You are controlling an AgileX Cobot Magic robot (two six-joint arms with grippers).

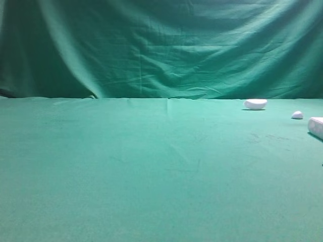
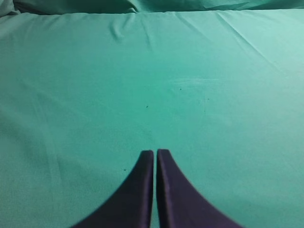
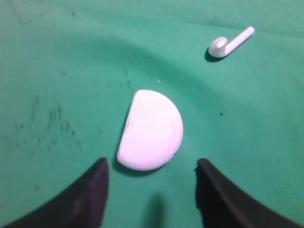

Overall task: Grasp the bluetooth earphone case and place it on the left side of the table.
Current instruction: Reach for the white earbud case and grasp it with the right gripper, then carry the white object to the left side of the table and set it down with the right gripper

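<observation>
The bluetooth earphone case [image 1: 317, 126] lies on the green table [image 1: 151, 166] at the far right, cut off by the exterior view's edge. In the right wrist view the case [image 3: 151, 129] is a smooth white rounded body with one straight side, lying flat just beyond my right gripper [image 3: 151, 164]. That gripper is open, its dark fingers apart on either side and short of the case, touching nothing. My left gripper [image 2: 155, 152] is shut over bare cloth with nothing between its fingers. Neither gripper shows in the exterior view.
A single white earbud [image 3: 229, 42] lies beyond the case; in the exterior view this earbud [image 1: 297, 115] looks like a pebble. A white half-oval piece [image 1: 255, 104] rests farther back. A green draped backdrop [image 1: 161, 45] rises behind the table.
</observation>
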